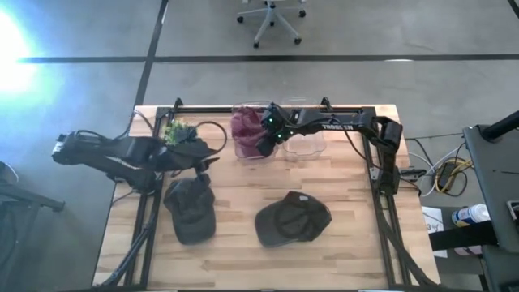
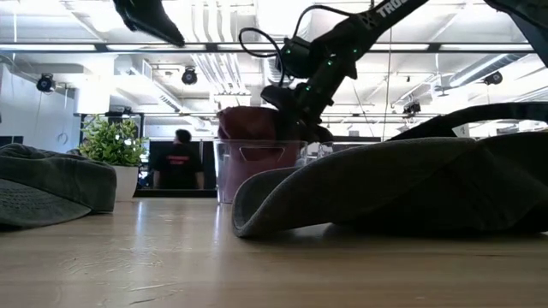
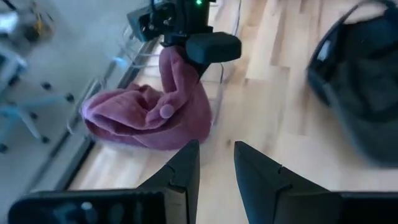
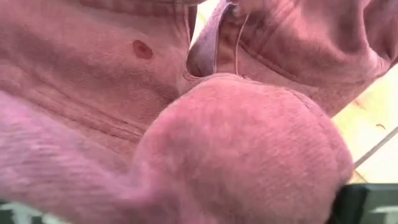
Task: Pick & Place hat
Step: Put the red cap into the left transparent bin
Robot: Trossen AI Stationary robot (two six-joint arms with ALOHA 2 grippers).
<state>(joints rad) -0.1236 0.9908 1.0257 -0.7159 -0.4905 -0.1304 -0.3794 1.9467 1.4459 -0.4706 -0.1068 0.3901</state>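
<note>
Maroon hat (image 1: 246,130) in clear bin (image 1: 251,152)

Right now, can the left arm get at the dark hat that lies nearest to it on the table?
Probably yes. The left claw hangs empty high up, a short way from the nearest dark hat, and nothing lies between them. The right claw is busy at the maroon hat in the clear bin.

The maroon hat (image 4: 186,124) is soft, matt cloth with stitched seams and a faintly ribbed weave, and it sits in a clear, glossy plastic bin (image 1: 251,146). The two dark hats (image 1: 190,209) (image 1: 293,219) look like dull, worn fabric. The table (image 1: 243,259) is pale, smooth-finished wood with visible grain.
</note>
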